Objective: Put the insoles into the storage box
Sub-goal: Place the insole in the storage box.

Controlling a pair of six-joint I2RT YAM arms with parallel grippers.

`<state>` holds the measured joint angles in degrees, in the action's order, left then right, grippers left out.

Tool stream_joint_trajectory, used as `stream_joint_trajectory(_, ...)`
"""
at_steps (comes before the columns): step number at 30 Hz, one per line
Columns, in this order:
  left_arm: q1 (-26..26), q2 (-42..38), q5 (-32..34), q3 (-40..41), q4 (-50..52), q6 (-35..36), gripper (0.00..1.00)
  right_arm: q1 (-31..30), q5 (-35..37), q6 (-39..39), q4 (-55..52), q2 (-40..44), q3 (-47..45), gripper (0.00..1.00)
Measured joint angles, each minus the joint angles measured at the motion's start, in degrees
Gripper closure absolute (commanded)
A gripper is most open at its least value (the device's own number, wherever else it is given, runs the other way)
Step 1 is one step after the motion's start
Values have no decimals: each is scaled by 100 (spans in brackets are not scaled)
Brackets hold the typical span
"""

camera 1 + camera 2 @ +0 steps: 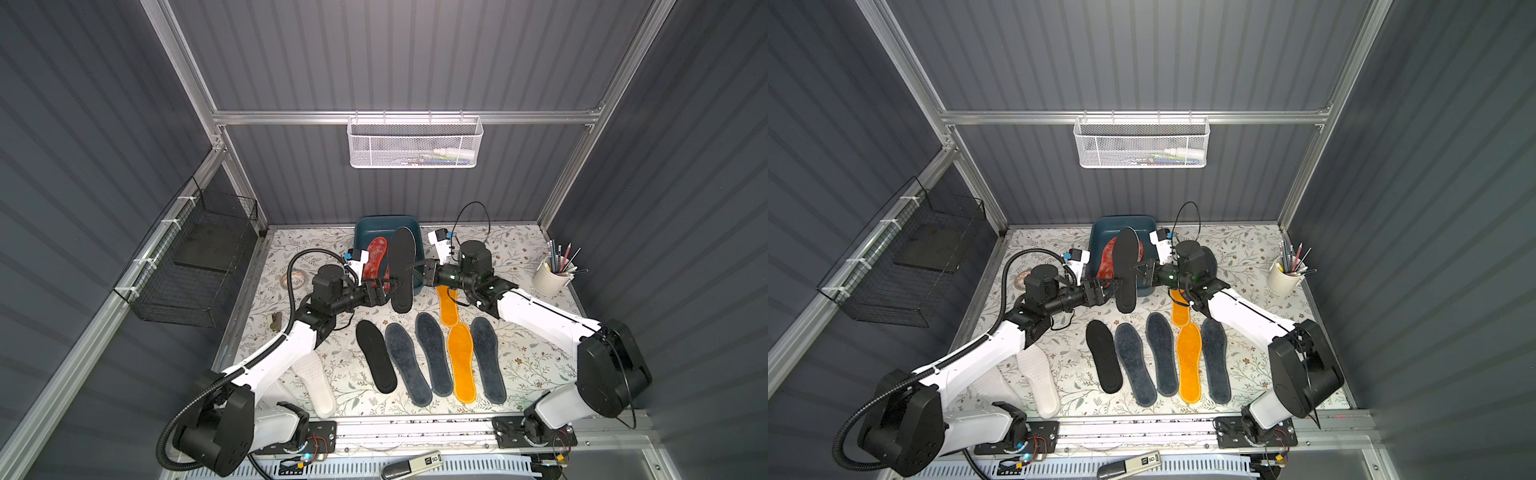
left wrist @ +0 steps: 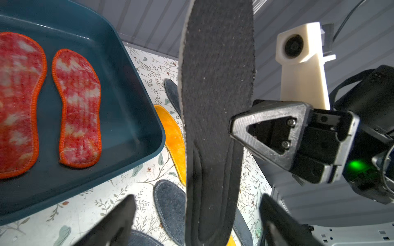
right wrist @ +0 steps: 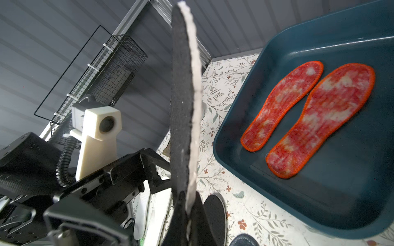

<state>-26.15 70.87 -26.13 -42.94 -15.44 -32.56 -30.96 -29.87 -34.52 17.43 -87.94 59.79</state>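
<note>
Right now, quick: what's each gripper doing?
Left gripper: open, jaws spread either side of the black insole, not clamping it.
Right gripper: shut on the black insole, holding it aloft.

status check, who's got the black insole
Left end effector open. Right end effector shut on black insole, raised on edge beside storage box. Nothing blocking.

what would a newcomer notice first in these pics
A black insole stands out, held on edge in the air close by the teal storage box: the right gripper has its jaws shut on it, while the left gripper has its jaws open on either side of it. Two red-orange mottled insoles lie in the box, and a row of loose insoles lies on the floral table nearer the robot.
</note>
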Motion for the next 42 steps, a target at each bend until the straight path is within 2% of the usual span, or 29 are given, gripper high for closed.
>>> stream_joint_trajectory(3, 0, -459, 588, 76, 243, 0, 0, 0, 160, -26, -81, -166, 306, 100)
stream_joint_trajectory(10, 0, -2050, 2413, 625, 1279, -28, 0, 0, 444, -94, -450, -918, 1270, 100)
stream_joint_trajectory(15, 0, -2726, 3108, 931, 2076, -153, 0, 0, 629, -31, -658, -1650, 2046, 100)
stream_joint_trajectory(25, 0, -3237, 3521, 1080, 2990, -490, 0, 2, 916, 131, -1091, -3165, 3620, 100)
stream_joint_trajectory(34, 0, -3578, 3624, 1281, 3259, -868, 1, 4, 935, 221, -1543, -4376, 5016, 100)
stream_joint_trajectory(42, 0, -3560, 3626, 1335, 3390, -1060, 0, -2, 824, 308, -1871, -5042, 5683, 100)
